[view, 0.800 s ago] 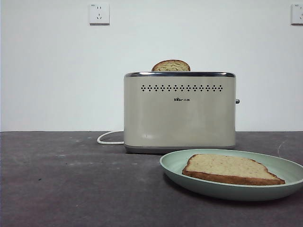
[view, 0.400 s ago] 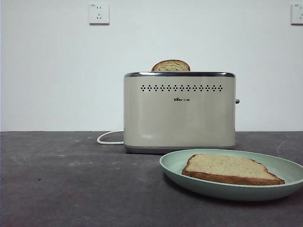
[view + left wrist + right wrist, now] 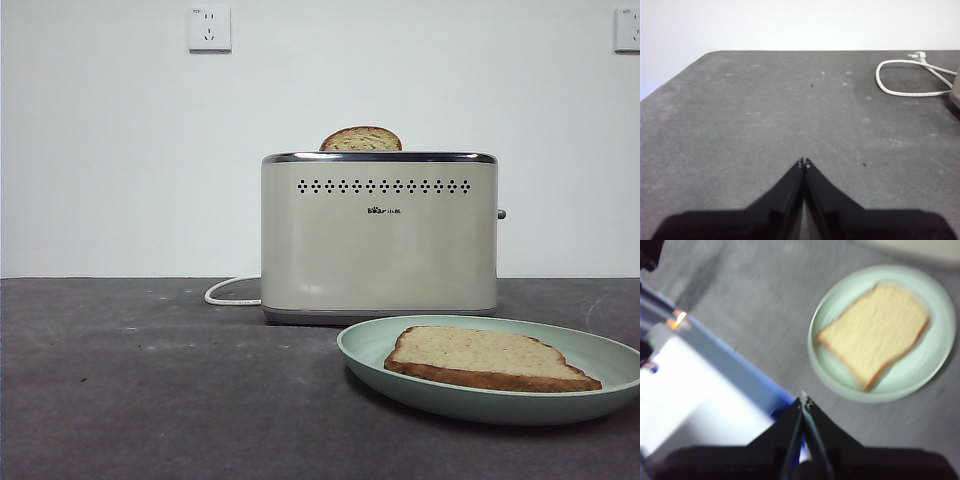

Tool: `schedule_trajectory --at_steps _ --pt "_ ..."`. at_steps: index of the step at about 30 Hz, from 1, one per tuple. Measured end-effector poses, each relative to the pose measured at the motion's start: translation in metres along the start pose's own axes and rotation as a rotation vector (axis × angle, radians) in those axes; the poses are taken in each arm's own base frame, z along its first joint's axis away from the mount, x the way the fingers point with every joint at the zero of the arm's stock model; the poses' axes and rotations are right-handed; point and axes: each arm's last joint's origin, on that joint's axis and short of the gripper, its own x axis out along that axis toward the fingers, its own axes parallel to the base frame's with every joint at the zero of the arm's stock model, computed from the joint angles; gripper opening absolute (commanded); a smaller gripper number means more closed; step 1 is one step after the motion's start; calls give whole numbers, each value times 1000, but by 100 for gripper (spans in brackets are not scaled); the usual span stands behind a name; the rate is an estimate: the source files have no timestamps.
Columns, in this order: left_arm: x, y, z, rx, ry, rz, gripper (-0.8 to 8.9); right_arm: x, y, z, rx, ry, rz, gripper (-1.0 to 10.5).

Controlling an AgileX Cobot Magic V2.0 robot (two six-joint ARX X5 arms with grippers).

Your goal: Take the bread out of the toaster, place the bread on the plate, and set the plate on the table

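Nothing has moved since the earlier front frames: bread (image 3: 487, 356) lies flat on the plate (image 3: 380, 372), which rests on the table (image 3: 130, 390) before the toaster (image 3: 380, 240); a second slice (image 3: 361, 139) is left in the slot. Left wrist: left gripper (image 3: 804, 161) is clenched empty above bare table near the cord (image 3: 905, 77). Right wrist, blurred: right gripper (image 3: 803, 400) is pinched closed, empty, held high and well apart from the plate, so the task is judged done.

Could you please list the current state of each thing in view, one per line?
bread: lying flat on the plate.
plate: resting on the table, beside the toaster.
toaster: upright, second slice poking from its slot.
cord: loose, unplugged.
left tool: shut, empty.
right tool: shut, empty.
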Motion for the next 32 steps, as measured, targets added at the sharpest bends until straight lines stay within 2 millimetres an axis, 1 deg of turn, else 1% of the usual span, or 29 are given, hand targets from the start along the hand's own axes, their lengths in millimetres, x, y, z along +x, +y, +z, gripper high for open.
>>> schedule_trajectory --at_steps 4,7,9,12,15,21,24,27,32 --pt "0 0 0 0 0 0 -4 -15 -3 8 -99 -210 -88 5" --pt "0 0 0 0 0 0 -4 -28 -7 13 -118 -368 -191 5" --pt "0 0 0 0 0 0 -4 -31 -12 11 -109 -434 -262 5" --pt "0 0 0 0 0 0 -4 -27 -23 1 -94 -505 -354 5" --pt "0 0 0 0 0 0 -4 -14 -33 -14 -102 -573 -412 5" --pt "0 0 0 0 0 0 -4 29 -54 -54 -143 -674 -454 5" --pt "0 0 0 0 0 0 -4 49 -63 -74 -128 -680 -486 5" --pt "0 0 0 0 0 0 -4 65 -71 -92 -73 -664 -534 5" --pt "0 0 0 0 0 0 -4 83 -77 -111 -25 -655 -553 5"
